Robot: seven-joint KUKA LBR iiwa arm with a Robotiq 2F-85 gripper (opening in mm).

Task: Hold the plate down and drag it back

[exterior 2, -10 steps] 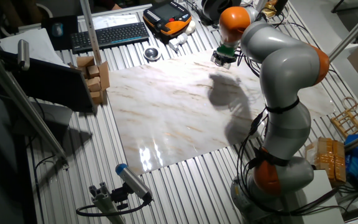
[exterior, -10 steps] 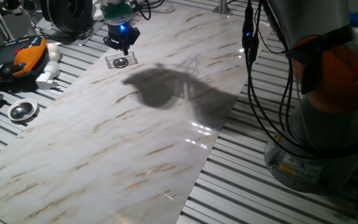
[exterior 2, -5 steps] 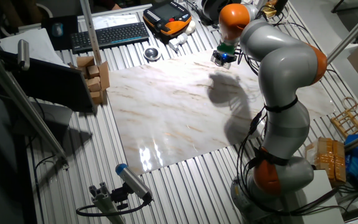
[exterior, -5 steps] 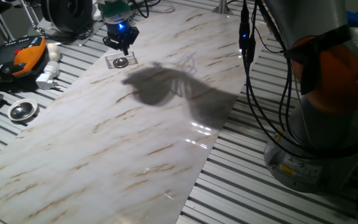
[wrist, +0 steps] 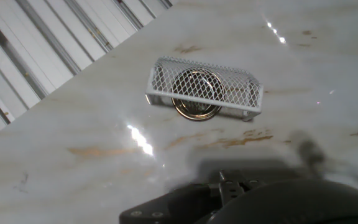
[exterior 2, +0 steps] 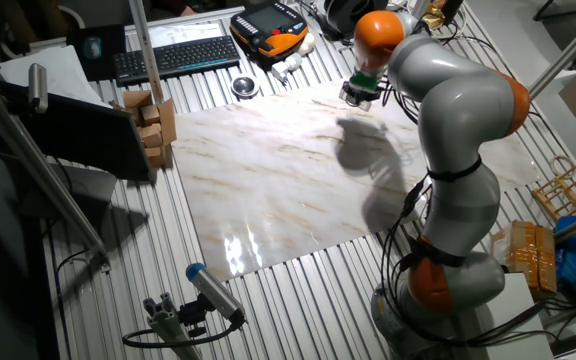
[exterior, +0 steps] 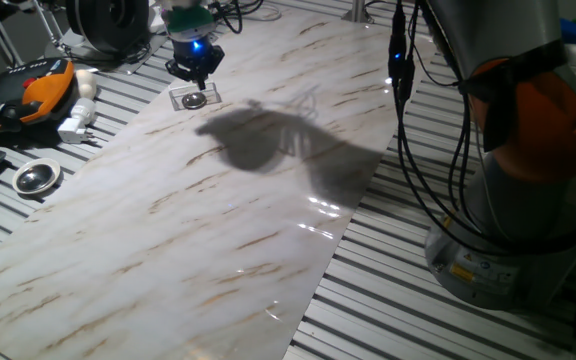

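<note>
A marbled board (exterior: 218,210) is laid on a ribbed metal table (exterior: 438,320). At the near right of one fixed view the arm's base (exterior: 518,190) is seen. At the left, off the board, a round metal dish (exterior: 36,177) is set. Farther off, near the board's far left edge, the plate (exterior: 195,99) is found under a clear rectangular piece (exterior: 182,97); in the hand view that piece (wrist: 205,87) appears as white mesh across the plate (wrist: 196,104). The gripper (exterior: 194,70) is held just above and beyond the plate, apart from it. Nothing is gripped; its fingers are fully shut.
</note>
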